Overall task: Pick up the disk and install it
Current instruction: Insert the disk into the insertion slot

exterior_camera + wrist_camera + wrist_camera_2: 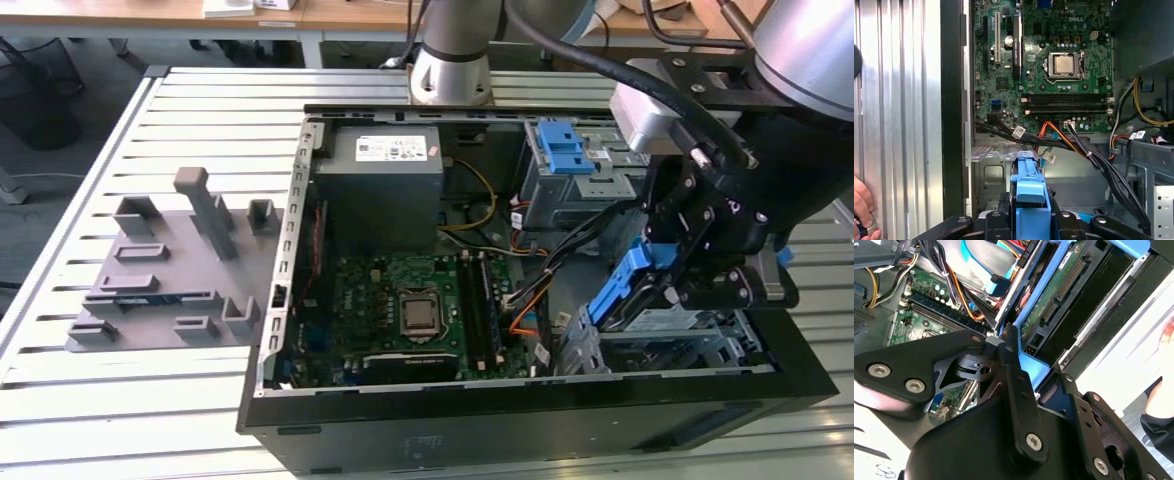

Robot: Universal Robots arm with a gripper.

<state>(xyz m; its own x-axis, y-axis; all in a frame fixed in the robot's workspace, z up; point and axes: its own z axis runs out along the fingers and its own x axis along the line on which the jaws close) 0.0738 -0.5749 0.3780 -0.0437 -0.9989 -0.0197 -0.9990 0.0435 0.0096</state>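
Blue plastic edged the disk, which hung in the pincer over the corner of the case nearest the camera on the exterior view's right. The pincer was closed on the disk, and in the first wrist view its black fingers pressed the blue bracket from either side.

Directly below the disk stood a bare metal drive bay, close under its lower end. A bundle of black and orange cables ran just beside the bay, between it and the motherboard, so they crowded the side of the opening. Along the far edge of the case sat a grey power box and, toward the exterior view's right, a metal cage with a blue latch, well apart from the disk.

The case rested on a slatted metal desk. A grey moulded fixture lay near the desk's edge on the exterior view's left. A person's hand rested on the desk beside the case.

The disk was tipped steeply on edge rather than flat. Its long axis sloped down toward the bay, and its green circuit-board face showed in the second wrist view.
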